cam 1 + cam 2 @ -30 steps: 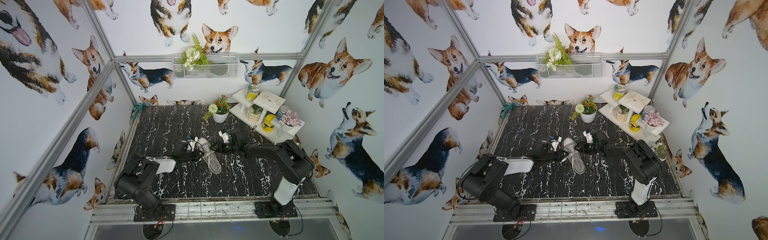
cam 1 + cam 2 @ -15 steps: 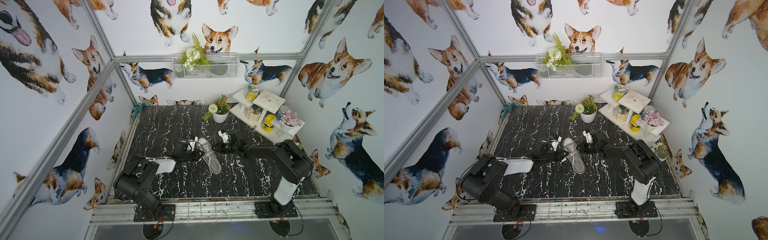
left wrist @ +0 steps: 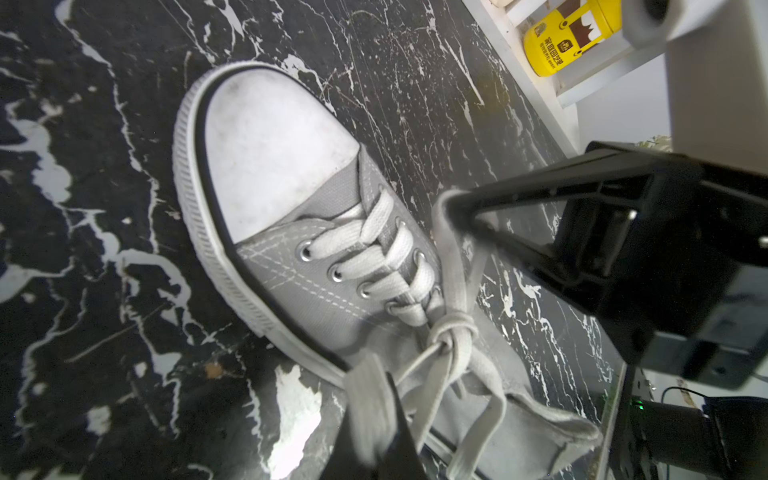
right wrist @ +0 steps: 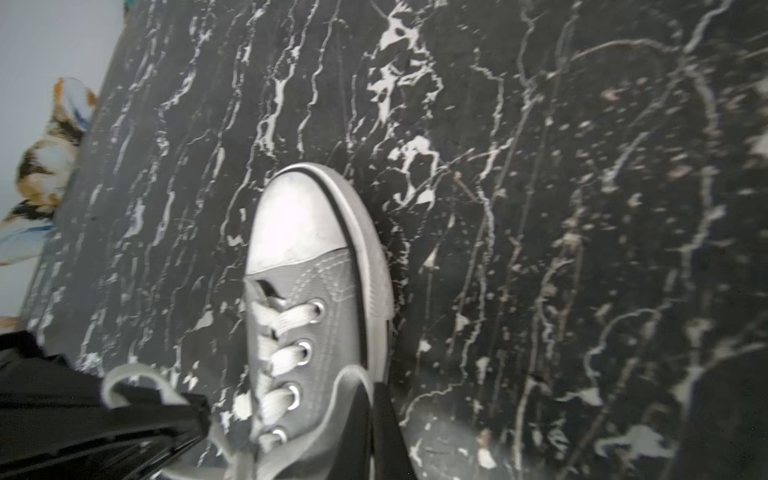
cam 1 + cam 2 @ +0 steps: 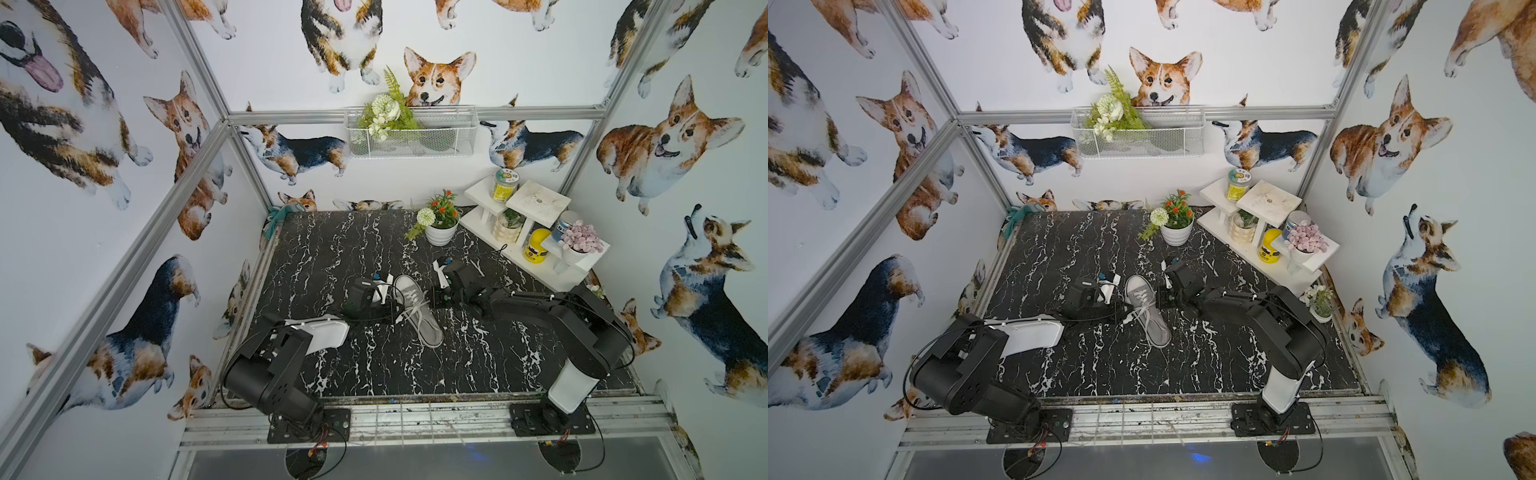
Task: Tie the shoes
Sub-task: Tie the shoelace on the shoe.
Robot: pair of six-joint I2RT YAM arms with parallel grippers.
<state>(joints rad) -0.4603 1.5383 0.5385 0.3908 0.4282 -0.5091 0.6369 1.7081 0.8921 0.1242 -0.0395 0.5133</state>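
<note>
1. The left tool [image 3: 376, 419] sits just beside the sneaker's left side, clenched on one loop of the laces [image 3: 345, 239]
2. The sneaker [image 5: 415, 309] lies mid-bench [image 5: 332, 257] with its toe pointing away from the arm bases. A knot [image 3: 451, 328] sits above the top eyelets, so the step in hand looks like drawing the bow tight
3. The right tool [image 3: 453, 205] is just beside the sneaker's right side, clamped on the other loop, which wraps its tip
4. The next move likely calls for both tools to pull outward evenly, because nothing pins the sneaker and a lopsided pull could drag it or slip a loop free
5. Only the left wrist view shows the knot and both grips. In both top views the knot is too small to read. The right wrist view shows the toe cap and eyelets, with the knot cut off at its edge
</note>
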